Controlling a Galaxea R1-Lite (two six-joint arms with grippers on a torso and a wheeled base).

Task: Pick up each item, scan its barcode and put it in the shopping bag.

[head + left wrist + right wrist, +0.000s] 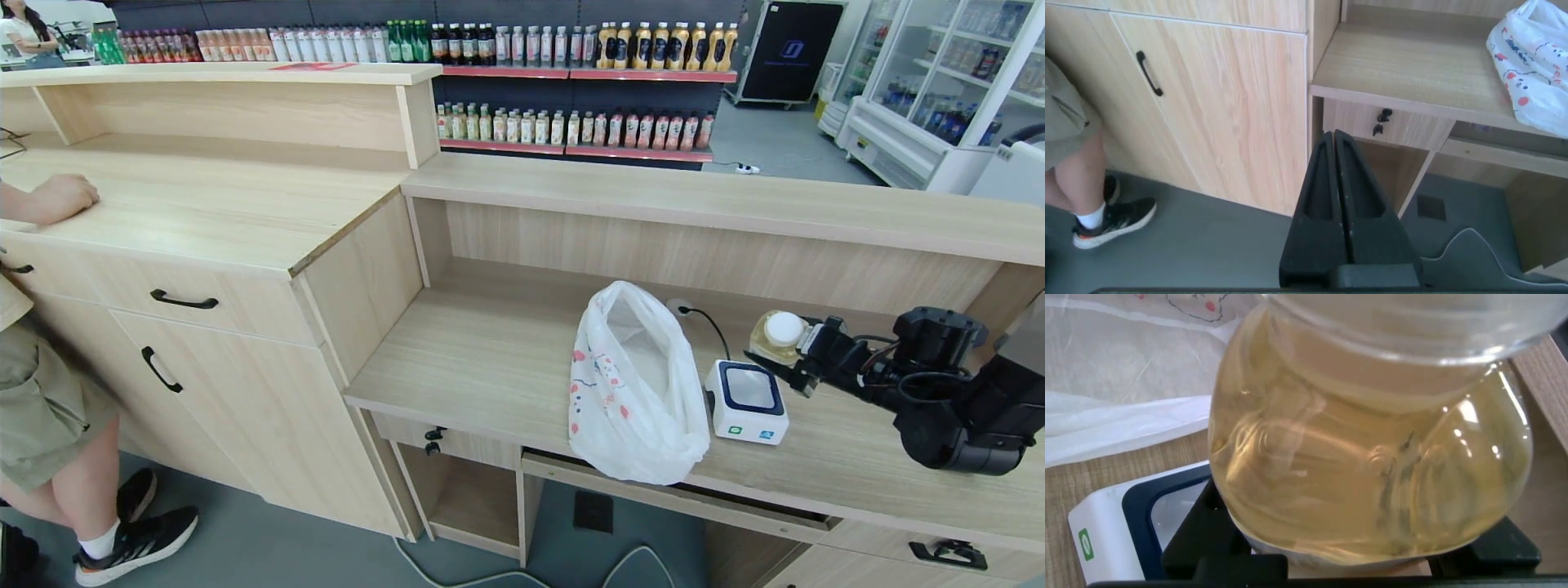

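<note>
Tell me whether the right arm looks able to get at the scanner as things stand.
Probably yes: its jaws, shut on the bottle, hang just beside the scanner with nothing between.

Lower right in the head view, the right arm (939, 425) is matte black, with rounded joint housings, looped black cables and thin reddish wires, ending in the right gripper (796, 353). The left gripper (1333, 143) has 2 black, wedge-shaped fingers (1319, 188).
</note>
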